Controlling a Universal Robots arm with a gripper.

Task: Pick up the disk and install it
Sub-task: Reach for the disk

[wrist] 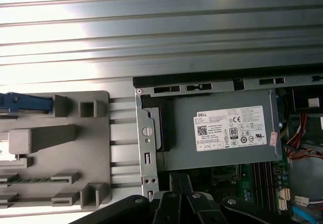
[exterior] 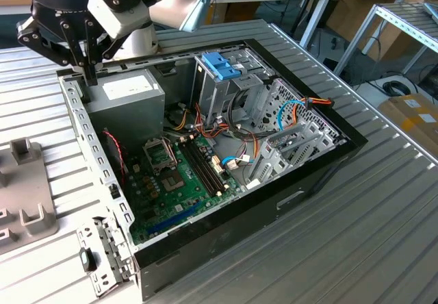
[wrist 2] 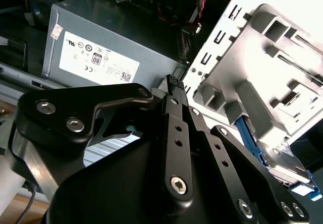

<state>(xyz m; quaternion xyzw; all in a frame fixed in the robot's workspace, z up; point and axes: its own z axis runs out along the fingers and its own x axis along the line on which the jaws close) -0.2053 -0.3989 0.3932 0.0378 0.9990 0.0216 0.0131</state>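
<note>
The disk (wrist 2: pixel 280 159) lies in a grey plastic fixture (wrist 2: pixel 262 72) outside the computer case, its grey metal face framed by a light-blue carrier rail. A blue rail end of the disk (wrist: pixel 25 103) also pokes out at the fixture's edge in the first wrist view. My gripper (exterior: pixel 89 77) hangs over the case's corner beside the power supply (exterior: pixel 126 88), apart from the disk. Its two black fingers (wrist 2: pixel 174 85) are pressed together with nothing between them.
The open computer case (exterior: pixel 321 174) lies on a ribbed metal table (exterior: pixel 383 215), with a motherboard (exterior: pixel 178 174) and cables inside. An upright metal drive cage topped by a blue handle (exterior: pixel 222 64) stands at the back. The grey fixture (exterior: pixel 27 201) sits at the exterior view's left.
</note>
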